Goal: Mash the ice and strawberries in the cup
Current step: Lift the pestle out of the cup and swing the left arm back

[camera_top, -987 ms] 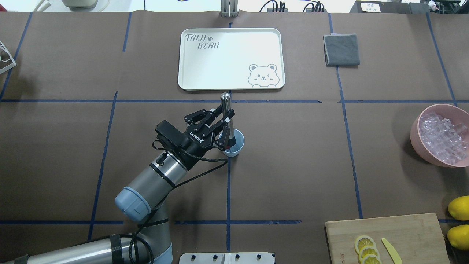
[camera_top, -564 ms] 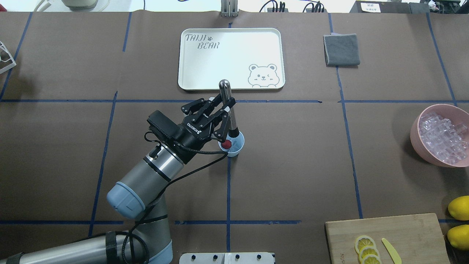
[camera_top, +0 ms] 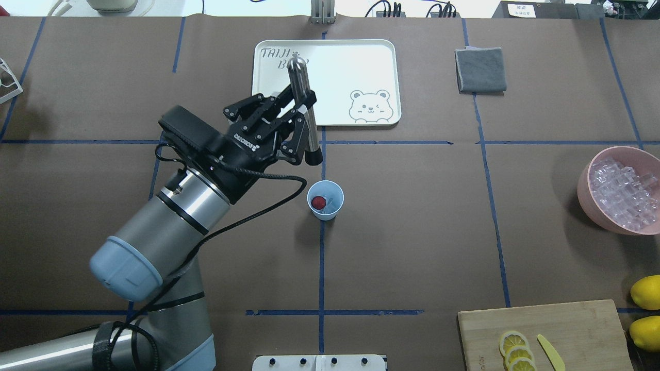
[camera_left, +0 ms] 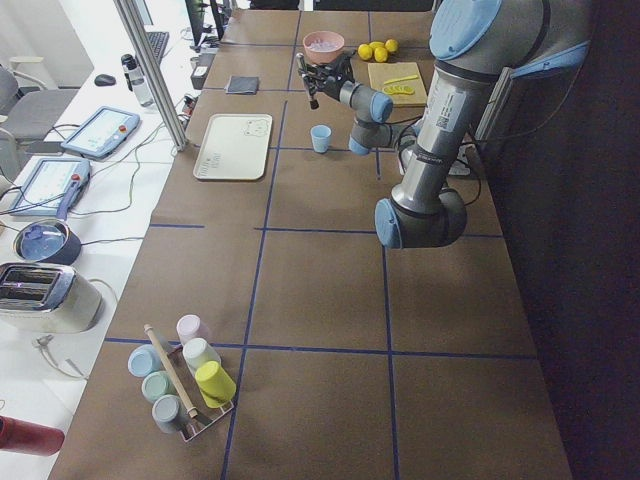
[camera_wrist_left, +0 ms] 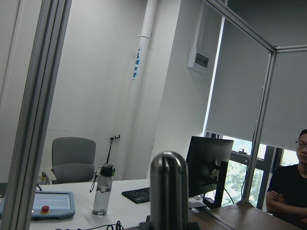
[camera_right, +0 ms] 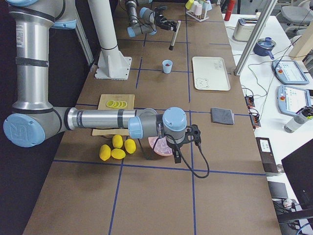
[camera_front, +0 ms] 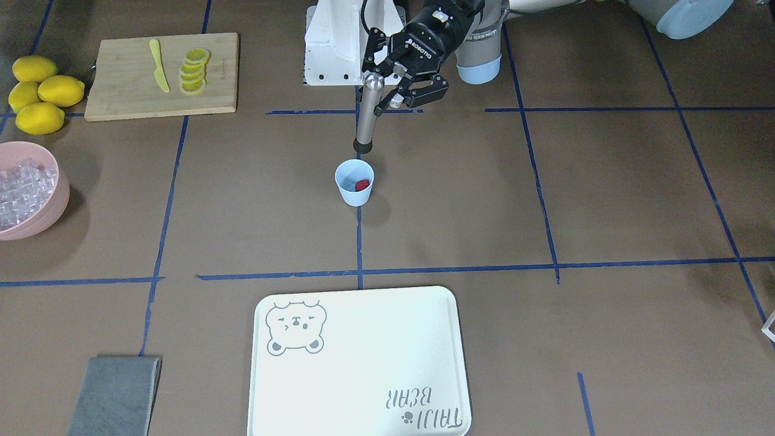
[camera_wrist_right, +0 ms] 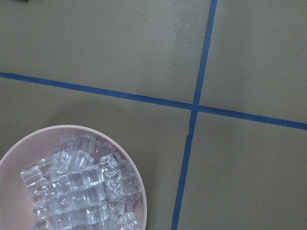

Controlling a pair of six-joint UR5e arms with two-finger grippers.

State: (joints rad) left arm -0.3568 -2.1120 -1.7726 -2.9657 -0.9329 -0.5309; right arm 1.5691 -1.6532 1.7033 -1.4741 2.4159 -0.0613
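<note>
The pale blue cup (camera_top: 325, 200) stands upright at the table's middle, and it also shows in the front view (camera_front: 355, 183). One red strawberry (camera_top: 319, 201) lies inside it. I cannot tell whether any ice is in the cup. My left gripper (camera_top: 303, 111) is shut on a metal muddler (camera_top: 305, 118) and holds it tilted in the air. The muddler's black tip is above and beyond the cup, clear of it. The ice (camera_top: 621, 193) fills a pink bowl (camera_top: 585, 190) at the right. My right gripper (camera_right: 175, 148) hangs over that bowl; it is open.
A white bear tray (camera_top: 361, 56) lies beyond the cup. A grey cloth (camera_top: 480, 69) is at the back right. A cutting board (camera_top: 567, 330) with lemon slices and a yellow knife, plus whole lemons (camera_top: 647, 291), sit at the near right.
My left gripper has lifted the muddler out of the cup and drawn it up and away toward the tray. The strawberry in the cup is now uncovered.
</note>
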